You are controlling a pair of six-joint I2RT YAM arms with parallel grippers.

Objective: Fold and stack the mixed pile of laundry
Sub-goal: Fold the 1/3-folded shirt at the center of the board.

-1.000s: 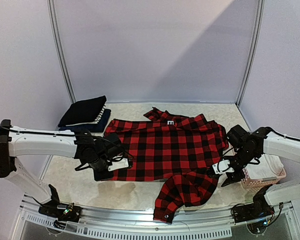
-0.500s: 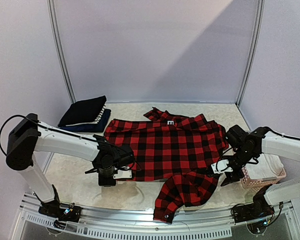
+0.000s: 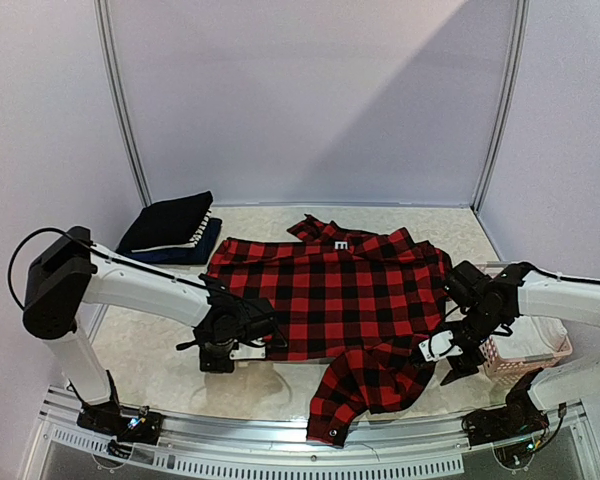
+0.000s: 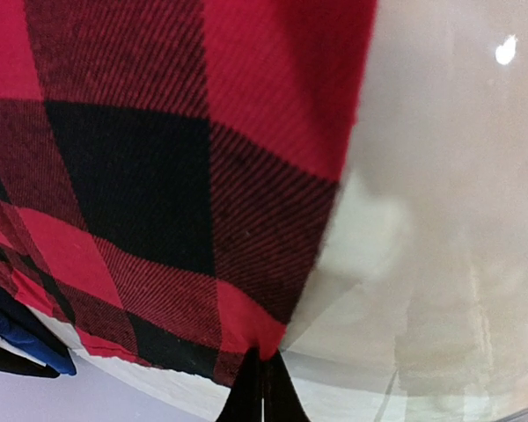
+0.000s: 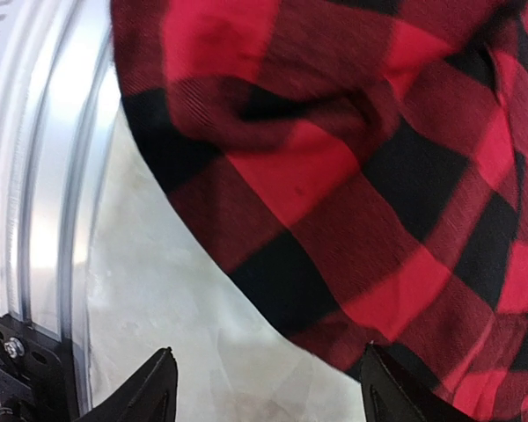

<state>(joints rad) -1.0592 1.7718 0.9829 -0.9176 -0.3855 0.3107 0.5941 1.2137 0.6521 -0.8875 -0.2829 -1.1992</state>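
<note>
The red-and-black plaid flannel shirt lies spread on the table, collar at the back. One sleeve is folded over at the front right. My left gripper is at the shirt's front left hem corner. In the left wrist view my left gripper is shut, with the corner of the plaid shirt pinched at its tips. My right gripper is at the sleeve's right edge. In the right wrist view it stands open over bare table, with the plaid sleeve just ahead of it and beside one fingertip.
Folded navy and black clothes are stacked at the back left; their edge also shows in the left wrist view. A pink slatted basket holding white cloth stands at the right edge. The metal front rail runs close to the right gripper.
My left gripper came down onto the front hem and shut on the shirt's corner. My right gripper opened wider and dropped slightly toward the sleeve's edge.
</note>
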